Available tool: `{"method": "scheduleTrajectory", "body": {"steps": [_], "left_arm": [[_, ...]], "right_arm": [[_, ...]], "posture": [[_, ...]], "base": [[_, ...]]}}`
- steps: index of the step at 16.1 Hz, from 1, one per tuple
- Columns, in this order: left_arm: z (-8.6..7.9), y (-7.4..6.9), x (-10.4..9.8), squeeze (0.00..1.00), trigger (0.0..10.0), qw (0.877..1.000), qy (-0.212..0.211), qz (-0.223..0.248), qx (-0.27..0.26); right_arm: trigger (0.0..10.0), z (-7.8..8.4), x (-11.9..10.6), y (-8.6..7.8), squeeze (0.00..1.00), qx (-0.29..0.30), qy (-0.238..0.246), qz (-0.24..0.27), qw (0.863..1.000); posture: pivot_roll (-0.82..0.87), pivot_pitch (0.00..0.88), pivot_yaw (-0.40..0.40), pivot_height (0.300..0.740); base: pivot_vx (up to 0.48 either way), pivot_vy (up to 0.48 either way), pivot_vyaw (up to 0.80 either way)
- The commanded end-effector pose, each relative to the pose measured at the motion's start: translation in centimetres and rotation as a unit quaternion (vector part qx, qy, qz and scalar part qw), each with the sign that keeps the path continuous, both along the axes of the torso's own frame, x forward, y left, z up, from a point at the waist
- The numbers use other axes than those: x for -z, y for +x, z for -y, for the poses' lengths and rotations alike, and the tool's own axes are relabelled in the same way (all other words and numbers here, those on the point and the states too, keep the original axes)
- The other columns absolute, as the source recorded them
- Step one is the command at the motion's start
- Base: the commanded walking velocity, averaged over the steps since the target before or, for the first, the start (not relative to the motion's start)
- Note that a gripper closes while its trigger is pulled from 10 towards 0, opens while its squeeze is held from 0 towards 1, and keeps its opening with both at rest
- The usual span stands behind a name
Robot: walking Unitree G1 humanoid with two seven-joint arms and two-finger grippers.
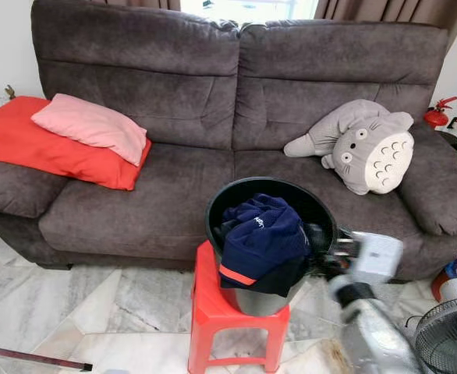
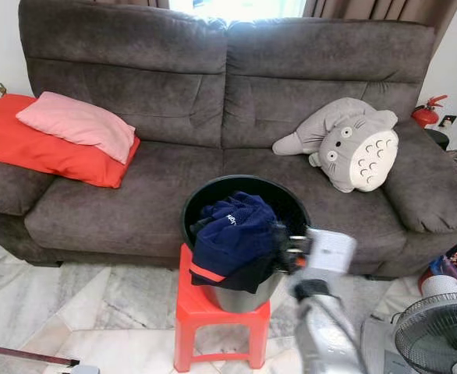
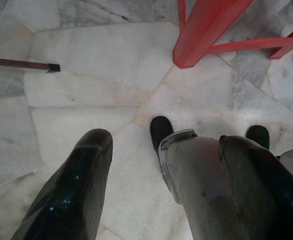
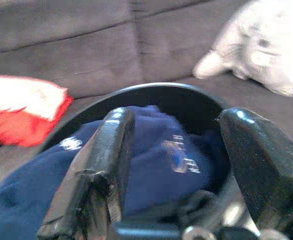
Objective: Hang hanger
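Spread wide, my right gripper (image 4: 174, 165) faces the bucket (image 1: 236, 199) — navy clothes (image 1: 261, 241) straight ahead (no hanger visible); left gripper (image 3: 161, 190) open, idle.

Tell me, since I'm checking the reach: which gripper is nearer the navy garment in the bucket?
Right. The right gripper is at the bucket's rim, fingers open toward the navy garment; the left gripper hangs low over the floor.

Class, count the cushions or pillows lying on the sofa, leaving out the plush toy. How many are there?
2: a pink pillow lying on a larger red cushion, both at the sofa's left end. None appear hidden.
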State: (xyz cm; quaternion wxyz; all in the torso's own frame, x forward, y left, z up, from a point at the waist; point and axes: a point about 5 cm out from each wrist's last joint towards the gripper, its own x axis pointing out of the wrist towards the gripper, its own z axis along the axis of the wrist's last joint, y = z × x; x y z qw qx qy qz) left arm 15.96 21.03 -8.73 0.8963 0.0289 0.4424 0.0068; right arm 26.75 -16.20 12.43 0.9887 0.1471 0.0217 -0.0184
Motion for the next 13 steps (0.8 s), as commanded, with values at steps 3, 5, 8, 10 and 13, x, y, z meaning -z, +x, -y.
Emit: {"method": "scheduleTrajectory", "body": {"steps": [3, 5, 8, 10, 13], "left_arm": [[-0.1, -0.8, 0.4, 0.00, 10.0, 1.000, 0.002, -0.019, -0.001], [-0.1, -0.8, 0.3, 0.00, 10.0, 1.000, 0.002, -0.019, 0.000], [-0.1, -0.7, 0.3, 0.00, 10.0, 1.000, 0.002, -0.018, 0.001], [-0.1, -0.7, 0.3, 0.00, 10.0, 1.000, 0.002, -0.018, 0.000], [-0.2, -0.8, 0.4, 0.00, 10.0, 1.000, 0.002, -0.019, -0.001]], "right_arm": [[10.0, 0.7, 0.1, 1.0, 0.00, 0.067, 0.142, -0.017, 0.987], [10.0, 1.0, 0.0, 1.8, 0.00, 0.071, 0.181, -0.017, 0.981], [0.0, -0.1, -0.2, 2.7, 0.00, 0.030, 0.217, -0.015, 0.976], [10.0, -1.1, -0.3, 3.5, 0.00, 0.011, 0.227, -0.031, 0.973], [10.0, -1.6, 0.4, 4.2, 0.00, 0.026, 0.248, -0.067, 0.966]], "posture": [[-0.04, 0.067, -0.033, 0.740], [-0.04, 0.067, -0.030, 0.740], [-0.04, 0.067, -0.026, 0.740], [-0.03, 0.068, -0.025, 0.740], [-0.03, 0.071, -0.023, 0.740]], "base": [[0.000, 0.000, 0.00], [0.000, 0.000, 0.00], [0.000, 0.000, 0.00], [0.000, 0.000, 0.00], [0.000, 0.000, 0.00]]}}
